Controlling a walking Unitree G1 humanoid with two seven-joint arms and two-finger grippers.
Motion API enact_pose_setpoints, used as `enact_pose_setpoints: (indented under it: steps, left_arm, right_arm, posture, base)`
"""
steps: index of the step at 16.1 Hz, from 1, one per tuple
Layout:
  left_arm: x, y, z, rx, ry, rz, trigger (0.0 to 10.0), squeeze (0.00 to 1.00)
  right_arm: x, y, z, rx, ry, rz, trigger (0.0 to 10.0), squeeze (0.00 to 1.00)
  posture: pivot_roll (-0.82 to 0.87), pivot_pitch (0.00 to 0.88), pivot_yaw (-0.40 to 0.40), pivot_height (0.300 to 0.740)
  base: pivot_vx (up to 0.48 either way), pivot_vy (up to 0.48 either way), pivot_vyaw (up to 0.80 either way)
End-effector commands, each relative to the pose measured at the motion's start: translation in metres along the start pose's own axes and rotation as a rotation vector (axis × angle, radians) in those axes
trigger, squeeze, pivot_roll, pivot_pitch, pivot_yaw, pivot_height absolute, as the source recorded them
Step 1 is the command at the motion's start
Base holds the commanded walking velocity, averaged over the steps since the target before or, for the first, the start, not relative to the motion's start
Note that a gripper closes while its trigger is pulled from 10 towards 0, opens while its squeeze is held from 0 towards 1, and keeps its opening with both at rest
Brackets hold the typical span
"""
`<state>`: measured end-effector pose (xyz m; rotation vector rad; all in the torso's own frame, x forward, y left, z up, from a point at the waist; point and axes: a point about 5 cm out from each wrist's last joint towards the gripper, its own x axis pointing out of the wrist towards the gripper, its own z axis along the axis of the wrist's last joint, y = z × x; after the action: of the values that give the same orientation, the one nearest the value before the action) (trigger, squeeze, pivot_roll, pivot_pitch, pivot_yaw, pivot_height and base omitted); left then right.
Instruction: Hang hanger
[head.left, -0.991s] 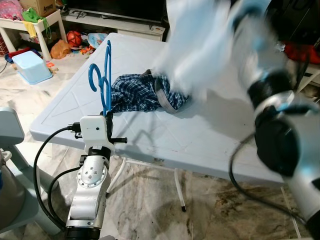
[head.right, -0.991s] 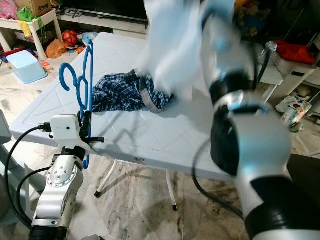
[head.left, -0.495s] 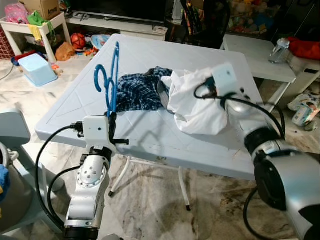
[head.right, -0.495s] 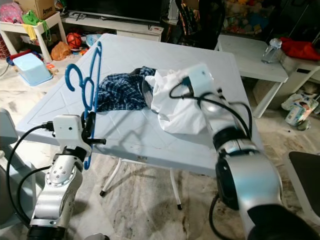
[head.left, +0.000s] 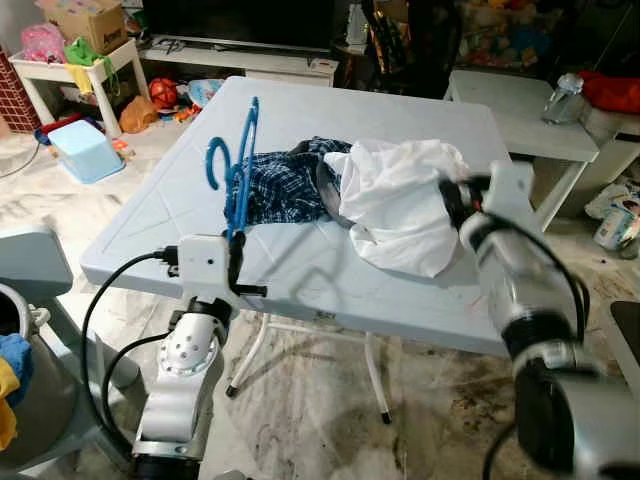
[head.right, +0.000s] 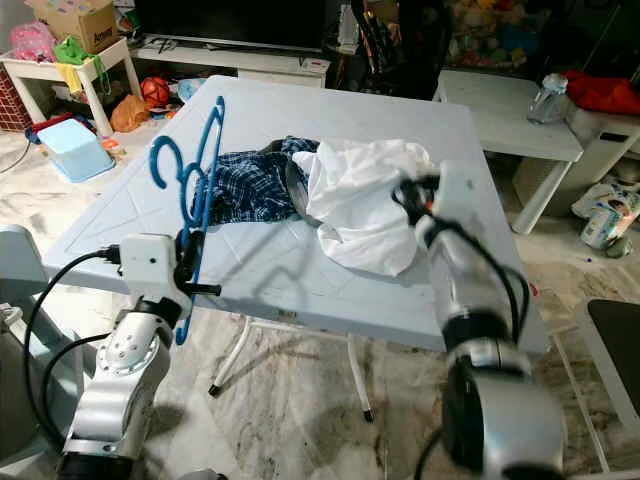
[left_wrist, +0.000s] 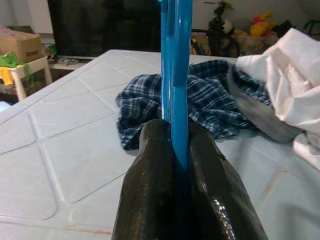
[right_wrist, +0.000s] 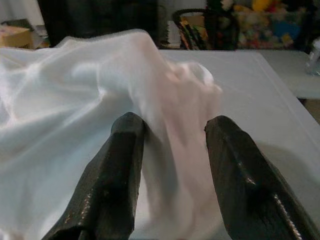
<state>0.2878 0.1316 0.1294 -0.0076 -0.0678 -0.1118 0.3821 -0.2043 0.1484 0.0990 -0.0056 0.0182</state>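
A blue plastic hanger (head.left: 236, 170) stands upright over the near left edge of the pale blue table (head.left: 300, 110). My left gripper (left_wrist: 175, 130) is shut on its lower bar. A crumpled white shirt (head.left: 400, 200) lies on the table's middle, partly over a blue plaid garment (head.left: 280, 185). My right gripper (right_wrist: 172, 125) is at the shirt's right side, low over the table. Its fingers (right_wrist: 125, 150) are spread open, with white cloth bunched loosely between them.
A light blue bin (head.left: 82, 150) and a small white shelf (head.left: 70, 60) with clutter stand on the floor at the far left. A white side table (head.left: 510, 110) with a bottle (head.left: 562, 95) is at the back right. A grey chair (head.left: 30, 270) is close at my left.
My right arm brought the white shirt down from the air onto the table, then drew back to its right side with fingers apart. The left gripper kept the hanger still; the camera shifted slightly.
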Motion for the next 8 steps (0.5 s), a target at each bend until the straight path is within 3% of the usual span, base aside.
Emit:
enact_pose_setpoints:
  steps: [1, 4, 8]
  left_arm:
    - [0.003, -0.005, 0.007, -0.017, -0.020, -0.027, 10.0, 0.00]
    - [-0.003, -0.007, 0.004, -0.022, 0.000, -0.042, 10.0, 0.00]
    - [-0.007, -0.005, 0.005, -0.011, 0.001, -0.050, 10.0, 0.00]
  right_arm:
    - [-0.004, -0.003, 0.006, 0.039, -0.057, -0.019, 10.0, 1.00]
    - [-0.022, -0.004, 0.010, 0.011, -0.160, -0.028, 10.0, 1.00]
    - [-0.048, 0.004, -0.001, 0.014, -0.147, -0.013, 10.0, 1.00]
  posture:
    - [-0.05, 0.000, -0.029, 0.740]
    - [-0.06, 0.000, -0.035, 0.740]
    - [-0.06, 0.000, -0.035, 0.740]
  base:
    - [0.000, 0.000, 0.00]
    - [0.000, 0.000, 0.00]
    - [0.000, 0.000, 0.00]
